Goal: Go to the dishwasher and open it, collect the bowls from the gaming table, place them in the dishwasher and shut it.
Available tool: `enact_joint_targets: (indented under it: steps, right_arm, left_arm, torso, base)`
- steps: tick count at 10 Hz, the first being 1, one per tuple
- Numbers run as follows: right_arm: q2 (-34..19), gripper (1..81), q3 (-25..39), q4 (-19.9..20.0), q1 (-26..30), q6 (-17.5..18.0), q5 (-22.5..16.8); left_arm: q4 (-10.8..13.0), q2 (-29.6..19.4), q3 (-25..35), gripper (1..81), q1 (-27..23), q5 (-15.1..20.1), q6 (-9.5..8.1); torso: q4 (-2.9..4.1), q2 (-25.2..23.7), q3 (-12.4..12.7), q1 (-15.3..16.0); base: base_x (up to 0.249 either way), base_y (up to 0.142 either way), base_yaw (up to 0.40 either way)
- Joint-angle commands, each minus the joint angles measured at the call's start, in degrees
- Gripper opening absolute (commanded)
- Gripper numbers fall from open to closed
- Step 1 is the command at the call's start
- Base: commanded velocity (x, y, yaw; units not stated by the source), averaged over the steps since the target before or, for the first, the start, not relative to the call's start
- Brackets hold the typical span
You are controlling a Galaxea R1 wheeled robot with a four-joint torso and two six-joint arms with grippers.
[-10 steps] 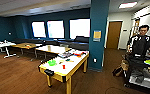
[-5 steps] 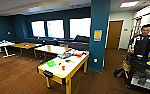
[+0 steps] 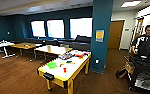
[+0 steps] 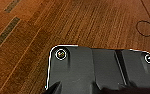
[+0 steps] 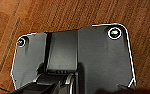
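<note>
Both tools hang low over the wood floor [image 4: 66, 25] as we roll, and we cannot tell whether either is released or clenched, since the wrist cameras give us dark plate and floorboards; nothing seems to be carried. Ahead of us stands the gaming desk [image 3: 77, 67], cream top with a yellow edge, just beside the teal pillar [image 3: 101, 35]. On its near half sits the green bowl [image 3: 51, 65], with small red and green bits scattered near it; a pale bowl we cannot pick out. We judge this a driving stretch: best to approach the near end squarely and stay clear of the person [image 3: 147, 42] and cart [image 3: 146, 72] at right.
</note>
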Motion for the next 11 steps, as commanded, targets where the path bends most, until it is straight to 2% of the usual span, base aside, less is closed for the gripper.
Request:
enact_joint_targets:
  steps: [1,11]
  right_arm:
    - [0.1,81.1,0.1,-0.2,3.6,0.0,-2.8]
    - [0.1,81.1,0.1,-0.2,3.7,0.0,-2.8]
  left_arm:
    - [0.1,-0.4,-0.3,81.1,-3.6,2.1,0.17]
    - [0.2,-0.3,-0.3,81.1,-3.6,2.1,0.08]
  torso:
    - [0.0,0.0,0.0,0.0]
    - [0.0,0.0,0.0,0.0]
  base:
    - [0.116,0.113,0.0]
    - [0.135,0.095,0.0]
